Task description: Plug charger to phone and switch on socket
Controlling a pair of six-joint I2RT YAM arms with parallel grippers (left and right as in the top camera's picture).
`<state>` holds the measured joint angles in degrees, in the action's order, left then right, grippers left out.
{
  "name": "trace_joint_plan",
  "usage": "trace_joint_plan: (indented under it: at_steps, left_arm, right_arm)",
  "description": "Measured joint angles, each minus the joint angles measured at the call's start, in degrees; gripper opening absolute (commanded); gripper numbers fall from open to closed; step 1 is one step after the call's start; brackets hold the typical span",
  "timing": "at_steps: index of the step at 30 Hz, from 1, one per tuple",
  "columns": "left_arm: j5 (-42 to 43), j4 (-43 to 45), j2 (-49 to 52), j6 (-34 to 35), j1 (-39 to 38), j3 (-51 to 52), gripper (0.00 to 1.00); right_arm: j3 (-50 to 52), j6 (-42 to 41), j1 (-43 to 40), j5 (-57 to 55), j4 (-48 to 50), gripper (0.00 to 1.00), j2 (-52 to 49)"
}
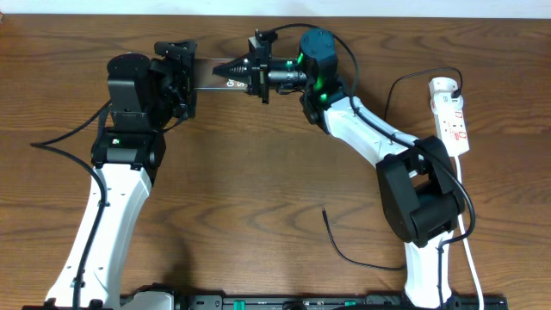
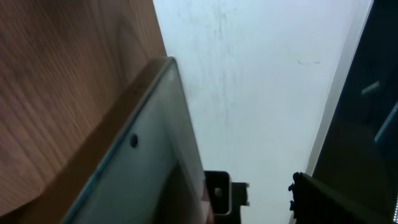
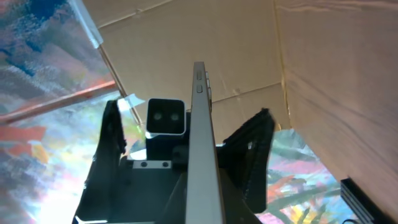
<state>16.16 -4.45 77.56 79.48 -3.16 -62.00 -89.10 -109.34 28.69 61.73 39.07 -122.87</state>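
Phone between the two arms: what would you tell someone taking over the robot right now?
The right fingers are shut on the phone, holding one end.
The left fingers stand open at its other end, not gripping.
The charger lies loose on the table, its tip free and not in the phone.
The socket sits at the table's right edge; its switch position cannot be made out.
Done: phone is in the right grip.
Left: push the charger tip into the phone, then switch on the socket.
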Motion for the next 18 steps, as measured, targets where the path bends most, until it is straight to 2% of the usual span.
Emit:
trace_joint_plan:
  at_steps: [1,2,5,9,18]
  left_arm:
    - [-0.02,0.02,0.00,-0.07,-0.02,0.00,0.95]
    - [-0.02,0.02,0.00,-0.07,-0.02,0.00,0.88]
    - [-0.04,0.02,0.00,-0.07,-0.02,0.00,0.59]
    - [-0.02,0.04,0.00,-0.26,-0.02,0.00,0.39]
    - [-0.02,0.00,0.00,-0.46,-0.02,0.00,0.37]
  right_arm:
    - [0.02,-0.66,0.09,0.00,0.70,0.01,0.00]
    - [0.00,-1.11,0.13,0.00,1.29,0.01,0.00]
    - [0.00,-2.38,0.26,-0.26,2.69,0.01,0.00]
    - [0.00,-3.28,0.33,-0.48,2.78,0.01,0.00]
    - [0.02,-4.90,0.52,-0.85,2.80,0.01,0.00]
